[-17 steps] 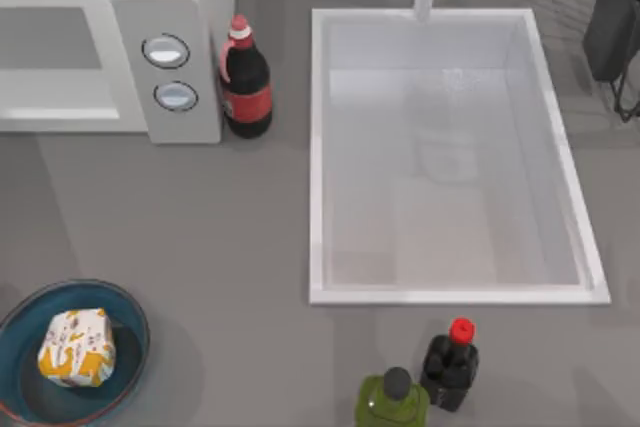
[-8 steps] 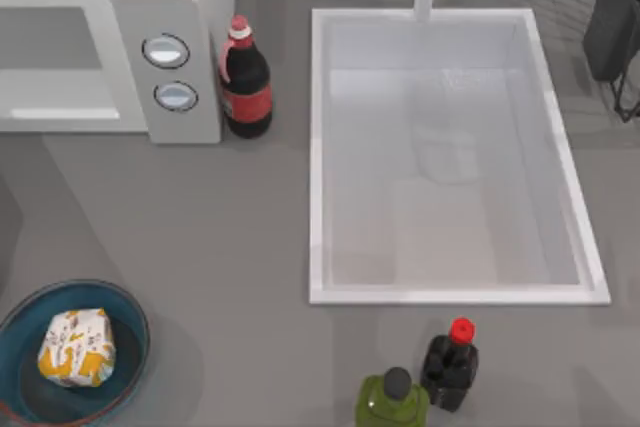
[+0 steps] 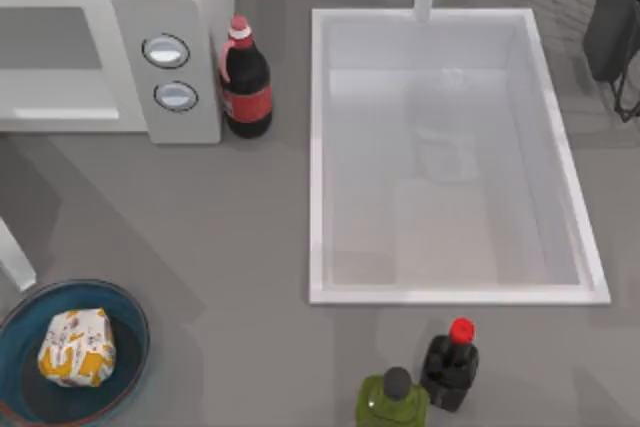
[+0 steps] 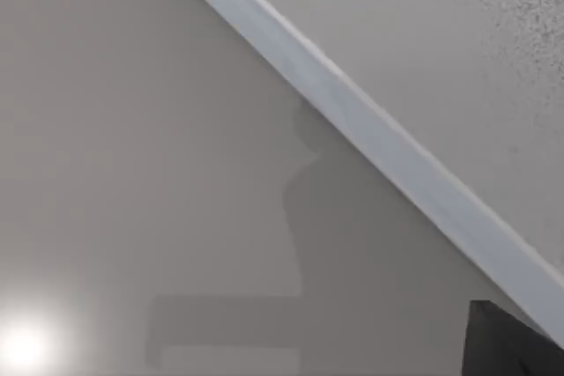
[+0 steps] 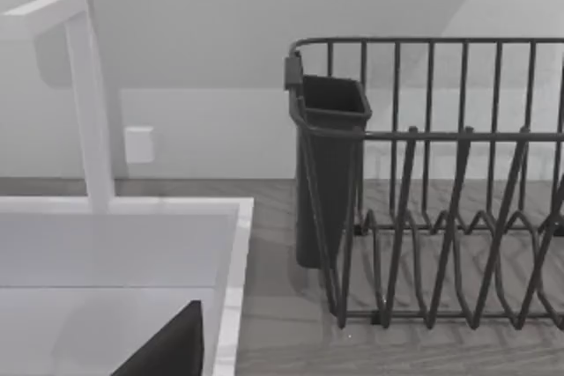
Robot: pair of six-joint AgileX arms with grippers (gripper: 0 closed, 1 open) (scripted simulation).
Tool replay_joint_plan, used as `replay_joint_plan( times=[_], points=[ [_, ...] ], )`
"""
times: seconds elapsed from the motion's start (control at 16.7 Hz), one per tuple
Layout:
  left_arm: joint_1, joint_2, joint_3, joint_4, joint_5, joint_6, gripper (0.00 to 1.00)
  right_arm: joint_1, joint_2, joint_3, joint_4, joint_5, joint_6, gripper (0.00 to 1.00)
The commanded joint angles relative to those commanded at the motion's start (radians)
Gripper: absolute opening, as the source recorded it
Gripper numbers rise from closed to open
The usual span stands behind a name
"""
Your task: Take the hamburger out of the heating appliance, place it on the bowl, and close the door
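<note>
Your left gripper (image 4: 507,345) peeks in as a small dark corner in the left wrist view, and you cannot tell how wide it is or if it has hold of anything. Next to it that view shows flat grey and one long pale strip going across on a slant. Your right gripper (image 5: 167,350) is a dark wedge low in the right wrist view, over the white sink (image 5: 115,244), and you cannot tell how it is set either. Past it stands a black wire dish rack (image 5: 441,200) with a dark cup (image 5: 328,173) hung on its end, and a white tap (image 5: 88,103) rises at the back of the sink.

Look down from the top. The hamburger (image 3: 77,347) sits inside the bowl (image 3: 128,319), a bit to the left of the middle, at the front left corner of the table. It is in its white and orange paper. The heating appliance (image 3: 185,57) is at the back left, well apart from the bowl. Its door (image 3: 50,37) stands open, with the pale inside floor along the bottom of the opening. The two round knobs are just right of the opening.

A pale slanted piece (image 3: 15,255) pokes in at the left edge, just above the bowl; you cannot tell what it is.

A dark soda bottle (image 3: 245,82) with a red cap stands just beside the heating appliance, between it and the sink. A green bottle (image 3: 392,402) and a black bottle (image 3: 450,362) stand side by side near the front edge
</note>
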Motion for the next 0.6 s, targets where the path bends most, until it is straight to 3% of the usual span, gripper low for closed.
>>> replay_joint_plan(
  times=[0.3,0.6],
  points=[
    [-0.239,-0.103,-0.062,0.002,-0.165,-0.178,0.00,0.000,0.000,0.000,0.000,0.000,0.000,1.00],
    [-0.258,-0.113,-0.064,0.003,-0.186,-0.200,0.00,0.000,0.000,0.000,0.000,0.000,0.000,1.00]
  ],
)
